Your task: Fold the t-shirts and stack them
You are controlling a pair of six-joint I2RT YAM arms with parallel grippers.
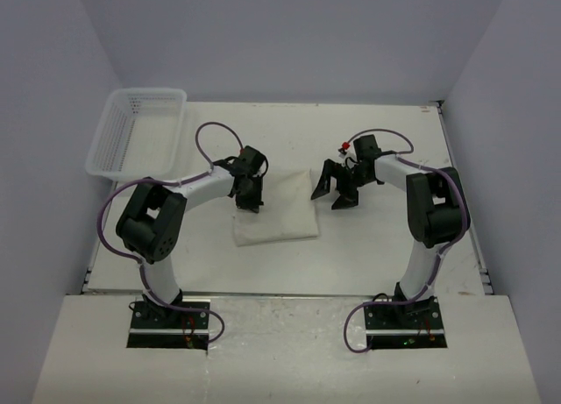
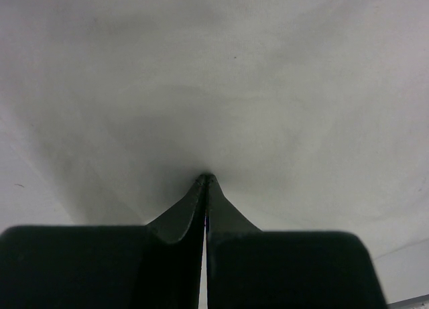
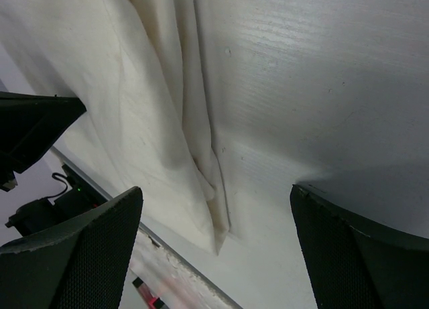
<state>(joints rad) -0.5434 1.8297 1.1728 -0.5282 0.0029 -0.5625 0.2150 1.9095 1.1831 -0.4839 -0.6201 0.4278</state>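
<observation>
Top external view: the left claw (image 1: 248, 202) is resting shut on the left part of the folded t-shirt (image 1: 279, 216). It lies mid-counter (image 1: 368, 264), its long axis roughly parallel to the near edge. The right claw (image 1: 327, 199), spread wide, hangs by the middle of its right edge.

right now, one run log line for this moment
t-shirt folded, centre | left tool shut, resting on its left part | right tool open by its right edge | basket far left

White arms (image 1: 206, 187), black joints (image 1: 151, 222) — purple cables (image 1: 201, 134) looping
</observation>
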